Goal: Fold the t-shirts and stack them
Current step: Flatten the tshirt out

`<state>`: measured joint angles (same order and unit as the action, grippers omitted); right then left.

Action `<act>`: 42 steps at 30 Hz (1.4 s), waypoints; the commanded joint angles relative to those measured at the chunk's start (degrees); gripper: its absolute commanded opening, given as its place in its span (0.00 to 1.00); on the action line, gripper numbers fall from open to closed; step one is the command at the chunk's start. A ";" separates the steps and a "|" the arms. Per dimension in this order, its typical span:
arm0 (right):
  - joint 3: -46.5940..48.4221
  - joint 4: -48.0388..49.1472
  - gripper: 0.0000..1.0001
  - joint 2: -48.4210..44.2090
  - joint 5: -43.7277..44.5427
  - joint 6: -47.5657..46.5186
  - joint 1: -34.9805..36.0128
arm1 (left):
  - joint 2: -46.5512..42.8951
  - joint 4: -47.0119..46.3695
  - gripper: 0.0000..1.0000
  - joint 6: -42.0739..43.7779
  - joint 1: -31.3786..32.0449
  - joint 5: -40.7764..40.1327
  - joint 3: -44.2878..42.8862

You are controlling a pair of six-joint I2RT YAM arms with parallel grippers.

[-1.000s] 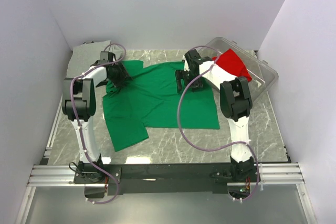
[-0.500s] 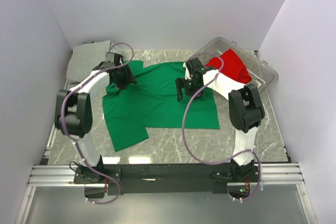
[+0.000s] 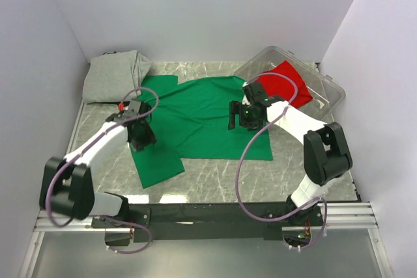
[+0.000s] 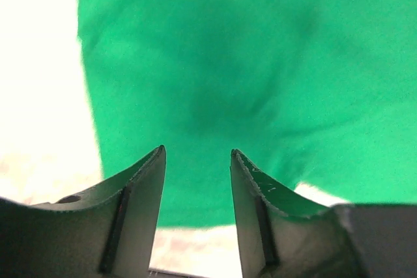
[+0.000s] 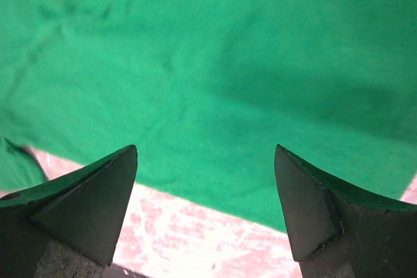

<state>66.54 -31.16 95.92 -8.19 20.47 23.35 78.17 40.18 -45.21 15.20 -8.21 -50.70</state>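
Note:
A bright green t-shirt (image 3: pixel 202 118) lies spread flat on the marble table, one sleeve reaching toward the near left. My left gripper (image 3: pixel 139 136) hovers over its left edge; in the left wrist view the gripper (image 4: pixel 195 152) is open, with green cloth (image 4: pixel 215 63) and some bare marble below the gap. My right gripper (image 3: pixel 240 116) is over the shirt's right half, and in its wrist view it (image 5: pixel 205 149) stands wide open above the cloth's hem (image 5: pixel 215 180), holding nothing. A grey t-shirt (image 3: pixel 117 76) lies folded at the back left. A red t-shirt (image 3: pixel 287 81) rests in the bin.
A clear plastic bin (image 3: pixel 324 89) stands tilted at the back right corner. White walls close in the table on three sides. Bare marble (image 3: pixel 221 183) shows between the green shirt and the metal rail (image 3: pixel 208 216) at the near edge.
My left arm swung from the shirt's back left sleeve toward me, to its left edge, and its jaws narrowed a little. My right gripper shifted slightly right and nearer, still open.

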 commanded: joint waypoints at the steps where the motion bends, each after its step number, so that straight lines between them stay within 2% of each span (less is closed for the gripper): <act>1: -2.29 3.82 0.91 -3.54 2.65 4.13 -3.74 | -6.27 7.44 0.49 -7.86 2.72 -5.06 3.75; 8: -0.54 3.91 0.91 -4.95 3.53 4.06 -10.08 | -14.88 15.62 0.42 -19.54 9.49 -5.24 10.61; 13: -0.18 3.73 0.91 -5.30 2.91 2.74 -10.52 | -16.56 19.84 0.43 -25.01 14.05 -5.94 12.55; 20: -2.65 5.23 0.91 -5.74 1.24 3.52 -10.87 | -15.86 22.13 0.42 -30.28 15.56 -7.61 12.99; 24: -2.65 4.88 0.91 -6.71 1.86 2.82 -11.40 | -14.02 21.60 0.40 -29.67 15.65 -8.32 12.47; 31: -4.84 4.88 0.91 -9.17 1.51 2.82 -13.51 | -4.27 20.20 0.40 -28.88 17.23 -8.84 9.48; 42: -6.86 6.63 0.90 -6.62 -3.77 0.80 -14.65 | -1.97 18.35 0.38 -28.44 17.23 -6.57 10.00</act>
<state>60.31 -26.41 88.77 -9.65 22.02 9.04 76.36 58.72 -73.12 32.14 -15.29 -40.25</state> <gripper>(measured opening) 0.906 0.388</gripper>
